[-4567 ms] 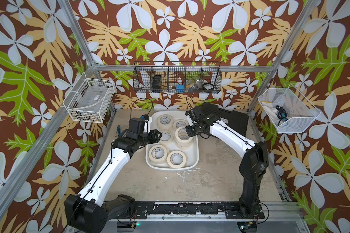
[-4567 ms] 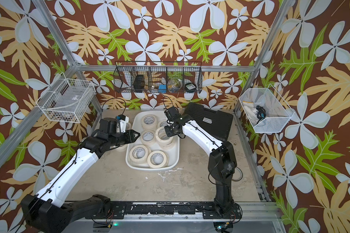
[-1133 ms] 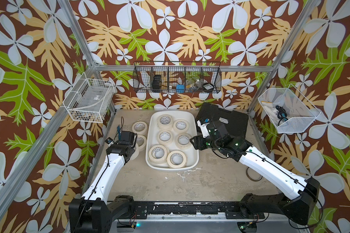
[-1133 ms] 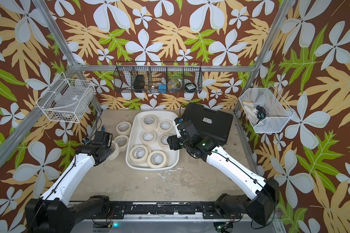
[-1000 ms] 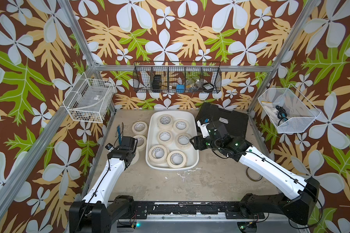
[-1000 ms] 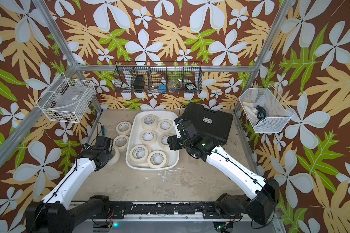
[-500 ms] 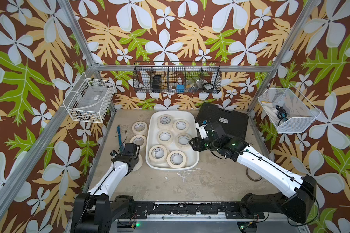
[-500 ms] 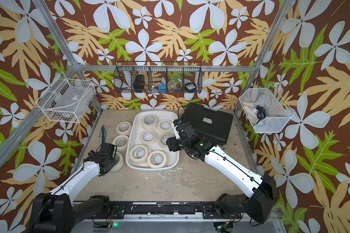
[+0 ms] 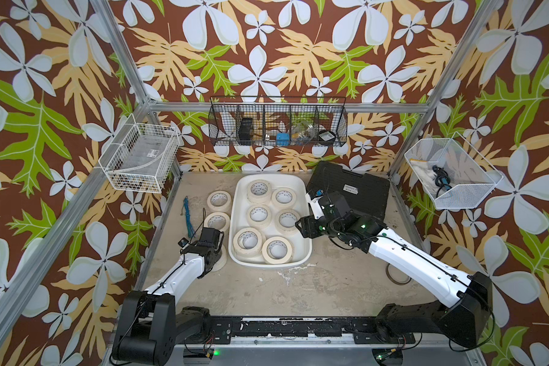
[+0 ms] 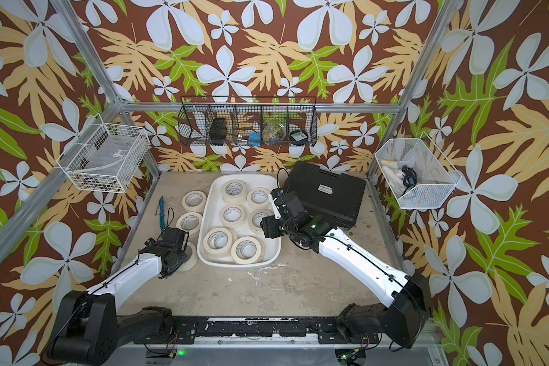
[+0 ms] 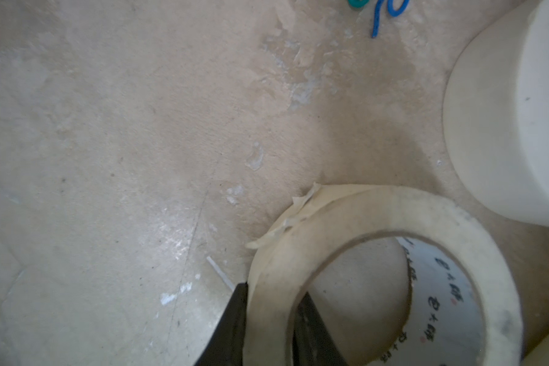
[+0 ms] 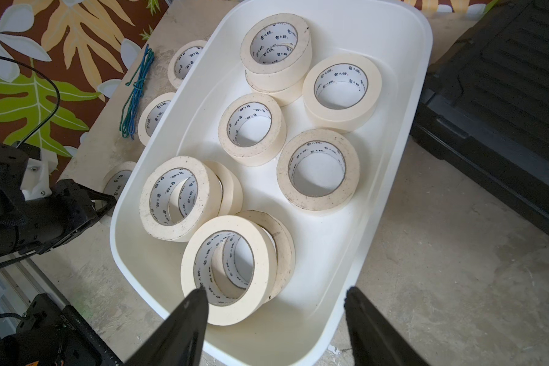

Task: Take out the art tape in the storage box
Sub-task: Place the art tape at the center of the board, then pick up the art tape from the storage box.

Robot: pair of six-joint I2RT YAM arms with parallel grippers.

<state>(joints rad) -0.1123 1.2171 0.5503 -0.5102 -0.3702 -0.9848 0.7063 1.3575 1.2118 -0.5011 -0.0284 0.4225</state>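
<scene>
my left arm (image 9: pixel 184 269) has drawn back toward its base along the left side of the storage box (image 9: pixel 267 264); right arm (image 9: pixel 409 256) barely shifts. left end effector (image 11: pixel 271 320) pinches the wall of one art tape roll (image 11: pixel 384 218), low at the tabletop (image 9: pixel 298 291) just beside the box; contact unclear. roll lies flat, core up, axis upright, round, no long side. step: setting down. next: spread, lift clear. right end effector (image 12: pixel 274 291) spread, empty, over the other rolls (image 12: pixel 319 171) inside.
</scene>
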